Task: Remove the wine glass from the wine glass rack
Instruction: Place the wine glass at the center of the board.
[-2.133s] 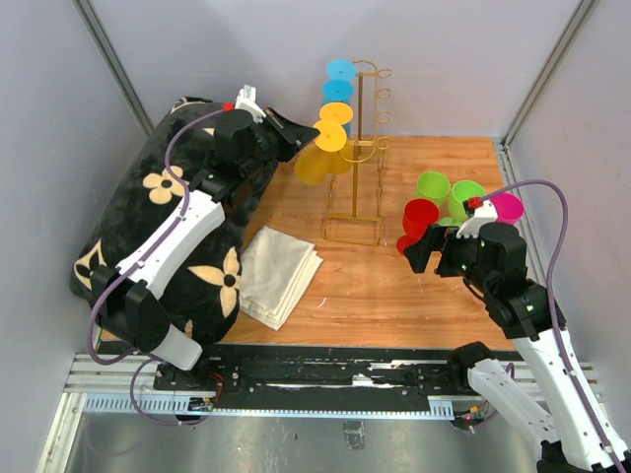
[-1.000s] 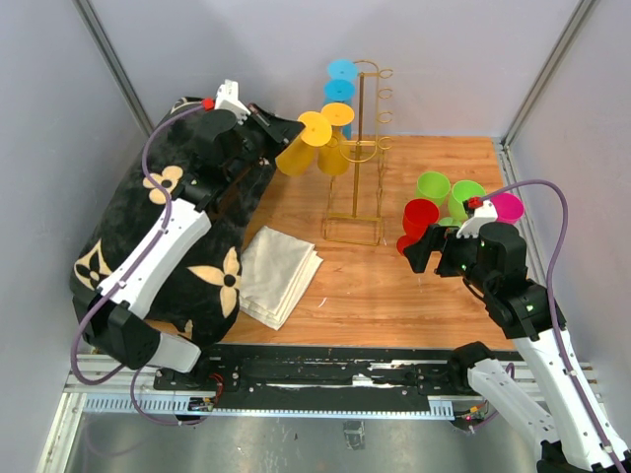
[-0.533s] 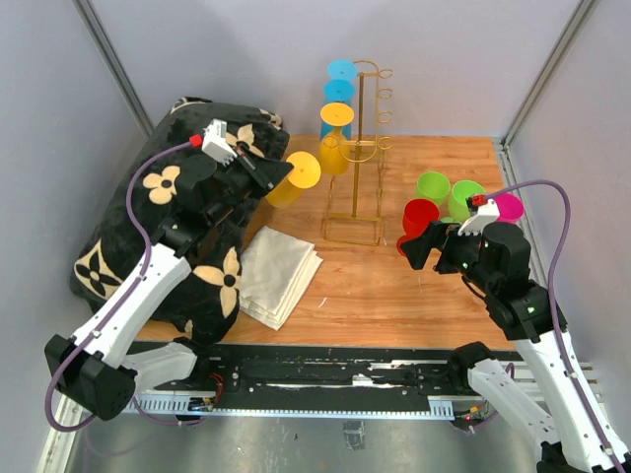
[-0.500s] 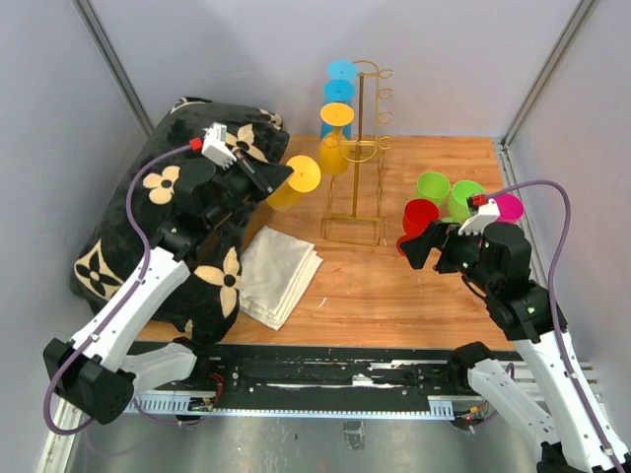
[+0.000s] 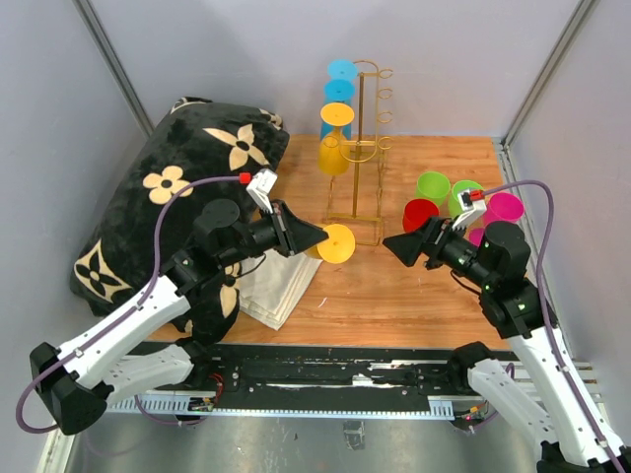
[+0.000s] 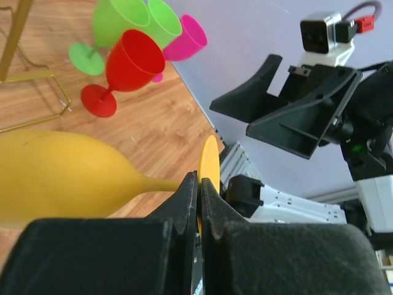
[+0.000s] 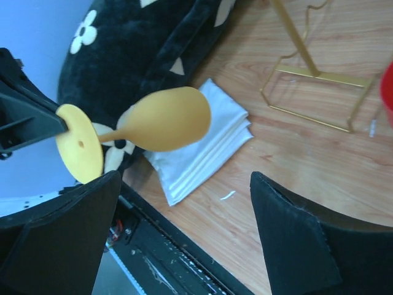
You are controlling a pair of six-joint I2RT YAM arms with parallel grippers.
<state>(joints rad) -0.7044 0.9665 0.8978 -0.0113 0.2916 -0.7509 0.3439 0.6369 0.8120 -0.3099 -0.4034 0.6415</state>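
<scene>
A yellow wine glass [image 5: 338,242] hangs over the table's front middle, upside down. My left gripper [image 5: 314,238] is shut on the edge of its round foot [image 6: 210,161], and the bowl [image 6: 55,175] hangs below the foot. In the right wrist view the wine glass [image 7: 166,118] floats above the cloth. My right gripper [image 5: 396,247] stands open just right of the glass with nothing between its fingers [image 7: 61,233]. The gold wine glass rack [image 5: 361,148] stands behind, with one yellow glass [image 5: 333,138] and two blue glasses [image 5: 340,81] hanging on it.
Red [image 5: 419,212], green [image 5: 432,185] and pink [image 5: 505,207] glasses stand at the right of the table. A folded white cloth [image 5: 271,286] lies front left beside a black flowered cushion [image 5: 197,163]. The rack's wire base [image 7: 319,92] rests on the wood.
My left arm has carried the yellow glass away from the rack, down and right to the front middle. My right gripper has swung left toward it.
</scene>
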